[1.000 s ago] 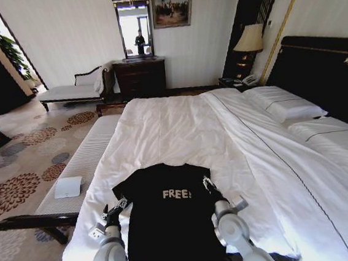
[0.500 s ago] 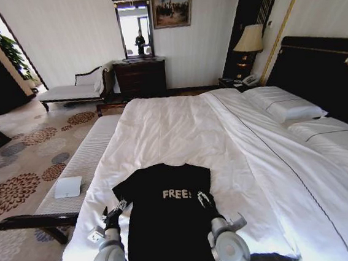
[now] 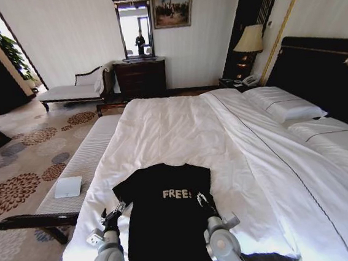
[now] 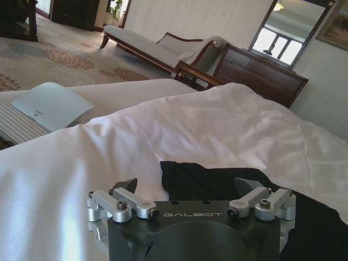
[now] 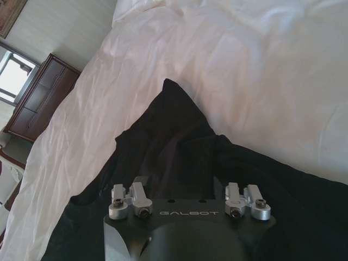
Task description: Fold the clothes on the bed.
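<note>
The black T-shirt (image 3: 167,214) with white "FREE" lettering lies flat, chest up, at the near end of the bed (image 3: 180,130), its collar pointing away from me. My left gripper (image 3: 113,214) hovers low at the shirt's left edge, below the left sleeve. In the left wrist view this gripper (image 4: 187,183) is open, with the black shirt (image 4: 217,182) and white sheet just beyond its fingertips. My right gripper (image 3: 203,200) is over the shirt's right side, just right of the lettering. The right wrist view looks down on the right sleeve (image 5: 179,125) with the gripper's body above dark cloth.
A pale striped bench (image 3: 85,164) runs along the bed's left side with a flat white pad (image 3: 68,187) on it. Pillows (image 3: 286,107) and the dark headboard (image 3: 322,73) are at the far right. A dresser (image 3: 140,78) and chaise (image 3: 71,91) stand against the far wall.
My right arm has drawn back toward me and a little left, from the shirt's right edge to over its right side. The left arm barely shifted. The shirt's outline is unchanged.
</note>
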